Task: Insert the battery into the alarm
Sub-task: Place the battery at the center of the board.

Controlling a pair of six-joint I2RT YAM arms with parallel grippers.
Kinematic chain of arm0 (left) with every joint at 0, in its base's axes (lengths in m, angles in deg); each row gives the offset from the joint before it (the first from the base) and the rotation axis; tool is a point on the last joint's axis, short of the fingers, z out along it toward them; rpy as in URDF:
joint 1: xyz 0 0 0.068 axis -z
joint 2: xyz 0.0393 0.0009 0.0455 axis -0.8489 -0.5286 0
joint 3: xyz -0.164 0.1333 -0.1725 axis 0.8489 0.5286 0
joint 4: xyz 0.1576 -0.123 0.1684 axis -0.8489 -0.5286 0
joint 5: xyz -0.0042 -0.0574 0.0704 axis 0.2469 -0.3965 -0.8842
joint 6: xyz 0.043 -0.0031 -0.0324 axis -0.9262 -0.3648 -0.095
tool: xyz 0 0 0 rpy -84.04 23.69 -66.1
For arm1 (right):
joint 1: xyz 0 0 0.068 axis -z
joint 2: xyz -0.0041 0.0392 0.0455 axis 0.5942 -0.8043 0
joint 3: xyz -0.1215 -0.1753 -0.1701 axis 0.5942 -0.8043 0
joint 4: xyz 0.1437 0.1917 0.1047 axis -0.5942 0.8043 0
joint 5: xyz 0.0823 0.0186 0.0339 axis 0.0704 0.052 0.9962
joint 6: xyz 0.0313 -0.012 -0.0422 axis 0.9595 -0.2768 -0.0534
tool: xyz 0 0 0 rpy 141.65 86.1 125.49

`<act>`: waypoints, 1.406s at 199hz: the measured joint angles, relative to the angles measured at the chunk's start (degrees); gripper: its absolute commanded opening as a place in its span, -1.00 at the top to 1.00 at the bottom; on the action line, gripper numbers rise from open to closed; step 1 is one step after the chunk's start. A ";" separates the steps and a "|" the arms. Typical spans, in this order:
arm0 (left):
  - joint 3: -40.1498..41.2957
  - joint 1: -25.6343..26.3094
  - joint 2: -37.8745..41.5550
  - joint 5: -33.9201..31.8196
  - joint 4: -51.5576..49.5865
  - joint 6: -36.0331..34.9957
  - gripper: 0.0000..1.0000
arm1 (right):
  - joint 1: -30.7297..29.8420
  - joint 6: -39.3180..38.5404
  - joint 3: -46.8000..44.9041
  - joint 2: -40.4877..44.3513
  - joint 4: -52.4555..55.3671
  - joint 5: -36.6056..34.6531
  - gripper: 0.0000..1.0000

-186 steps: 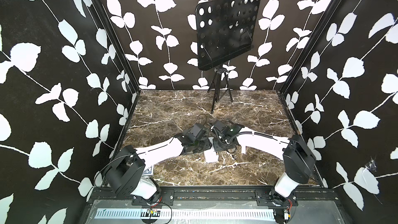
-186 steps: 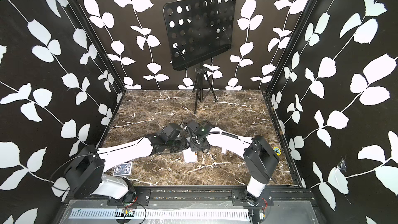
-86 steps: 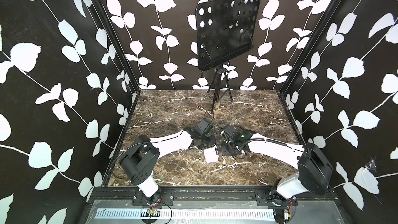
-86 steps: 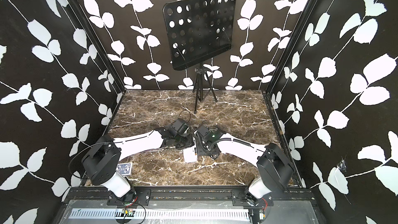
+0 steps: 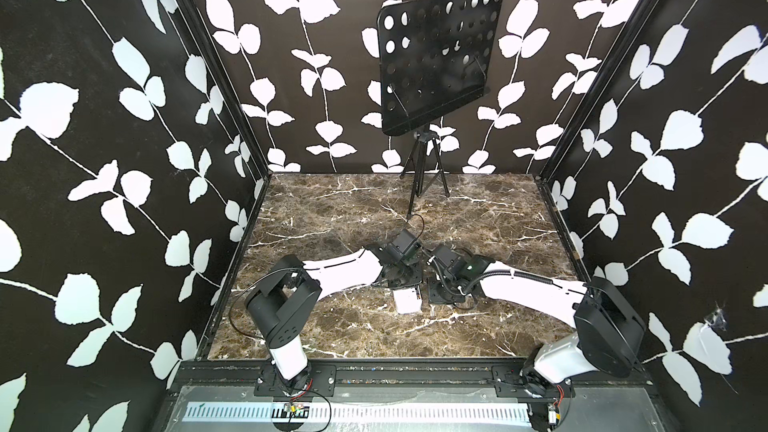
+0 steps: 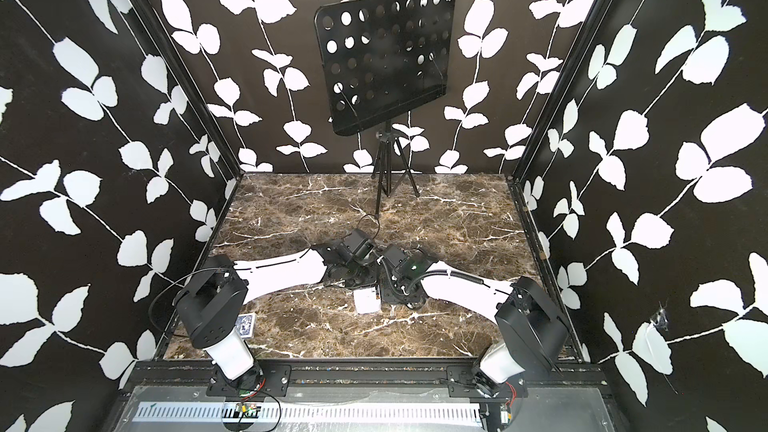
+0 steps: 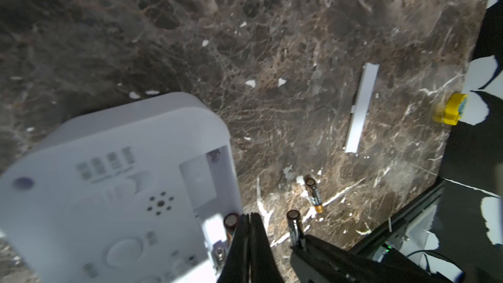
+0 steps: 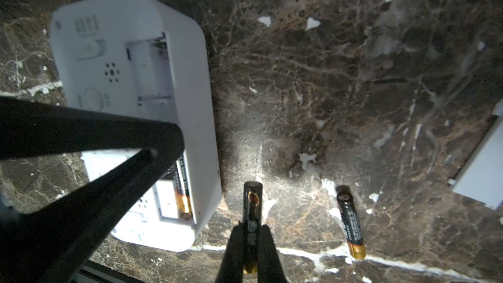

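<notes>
The left arm (image 5: 340, 274) and right arm (image 5: 523, 290) reach low, wrists nearly meeting. The left gripper (image 7: 250, 216) has its jaws pressed together, empty. The right gripper (image 8: 251, 231) pinches a battery (image 8: 251, 202).

The left gripper (image 7: 250, 215) has brought its jaws together at the open bay of the alarm (image 7: 122, 186). The right gripper (image 8: 251, 230), clamping a battery (image 8: 251, 205), has drawn a little away from the alarm, now just beside it.

Alarm (image 5: 408, 301), lower centre of both top views: white matt plastic, smooth. Table (image 5: 353, 209): glossy brown marble look, white veins. Held battery (image 8: 251, 213): glossy black-gold wrap. Cover strip (image 7: 360, 107): white plastic. Music stand (image 5: 436, 64), upper centre: black perforated metal, matt.
</notes>
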 measured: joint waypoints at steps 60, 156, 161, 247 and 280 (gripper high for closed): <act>1.29 0.24 0.59 -1.38 0.42 0.90 0.88 | 0.00 0.44 -0.92 -0.63 -0.87 0.04 1.00; 1.79 0.20 1.14 -0.02 0.44 0.39 0.86 | 0.79 -0.44 2.14 -7.41 -0.04 -1.51 1.00; 1.81 0.20 1.36 -0.02 0.44 0.37 0.85 | 1.03 -0.59 2.21 -7.69 -0.04 -1.62 1.00; 0.66 -1.20 5.97 -1.99 -0.92 0.26 0.53 | 3.61 -4.63 7.80 -13.84 0.50 -3.41 0.77; 4.70 -3.43 13.20 -5.09 -2.80 0.81 0.29 | 3.61 -5.57 7.85 -14.71 2.14 -4.63 0.45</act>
